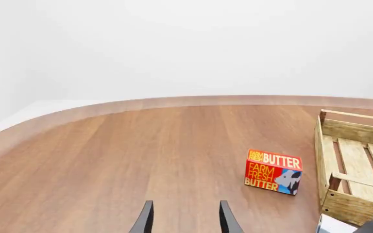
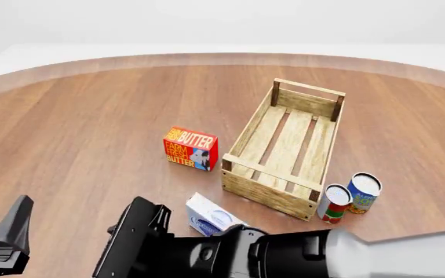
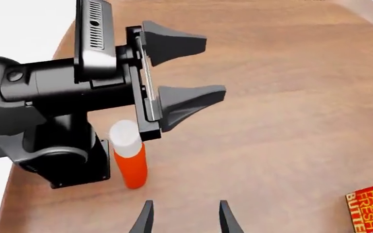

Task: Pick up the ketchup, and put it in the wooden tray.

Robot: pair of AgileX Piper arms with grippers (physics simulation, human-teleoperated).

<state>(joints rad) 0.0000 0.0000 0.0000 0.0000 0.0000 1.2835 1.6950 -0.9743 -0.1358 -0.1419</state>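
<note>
Right gripper (image 3: 181,218) is seen nearest the lens, jaws parted, nothing held. Ketchup (image 3: 129,162) is found upright on the surface, just ahead of it, right beside the left arm's base. Left gripper (image 3: 190,80) is also spread wide, empty, above the ketchup. Step is judged as approach, pre-grasp. Wooden tray (image 2: 242,138) is placed well apart from the ketchup, past the butter box (image 2: 190,148). Next: right gripper is to be advanced around the bottle body without fouling the left arm.
</note>
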